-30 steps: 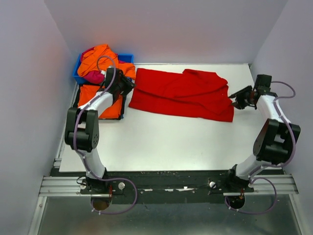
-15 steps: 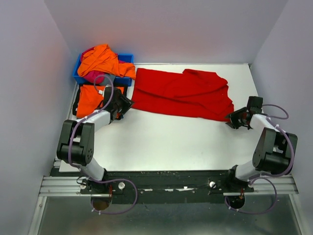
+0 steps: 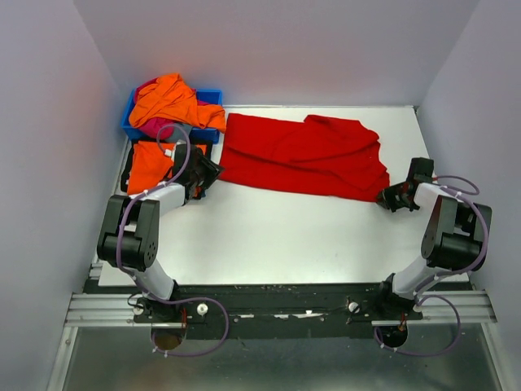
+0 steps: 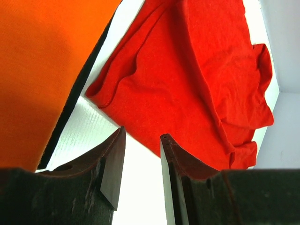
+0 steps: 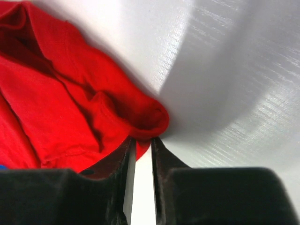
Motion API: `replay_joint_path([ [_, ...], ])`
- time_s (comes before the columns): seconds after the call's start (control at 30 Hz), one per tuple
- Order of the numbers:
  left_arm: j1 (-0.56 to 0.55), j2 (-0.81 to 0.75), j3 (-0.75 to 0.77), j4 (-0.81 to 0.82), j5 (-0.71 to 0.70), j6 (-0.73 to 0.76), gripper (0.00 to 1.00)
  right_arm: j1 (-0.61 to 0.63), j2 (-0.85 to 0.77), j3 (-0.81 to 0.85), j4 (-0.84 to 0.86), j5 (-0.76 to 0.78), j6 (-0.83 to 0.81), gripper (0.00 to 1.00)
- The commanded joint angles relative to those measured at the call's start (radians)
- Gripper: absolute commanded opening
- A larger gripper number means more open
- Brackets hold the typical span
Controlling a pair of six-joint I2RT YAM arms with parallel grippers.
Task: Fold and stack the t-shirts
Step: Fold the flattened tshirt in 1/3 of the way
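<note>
My left gripper (image 4: 142, 133) is half-open and empty; my right gripper (image 5: 143, 139), nearly shut at the red shirt's (image 3: 301, 155) corner by the table's (image 3: 285, 236) right edge, may have too little cloth (I can't tell) and slip.

**Top view:** bright, even overhead light and sharp focus throughout, with faint soft shadows under the arms on the white table (image 3: 285, 236).

**Wrist views:** the table glares to blank white beside the left gripper (image 4: 142, 133). A broad grey shadow crosses it beyond the right gripper (image 5: 143, 139). The near fingers of both are dark and blurred.
</note>
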Motion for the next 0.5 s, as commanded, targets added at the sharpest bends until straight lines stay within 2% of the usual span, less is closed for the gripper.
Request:
replay_joint_path([
  [0.0, -0.003, 0.02, 0.018, 0.028, -0.036, -0.012, 0.46, -0.007, 0.023, 0.029, -0.014, 0.087, 0.018, 0.2],
  [0.17, -0.011, 0.025, -0.001, 0.022, -0.059, -0.032, 0.46, -0.011, 0.005, 0.039, -0.026, 0.092, -0.016, 0.01],
  [0.47, -0.049, 0.066, 0.038, -0.093, -0.178, -0.08, 0.46, -0.011, -0.009, 0.024, 0.005, 0.039, -0.03, 0.01],
])
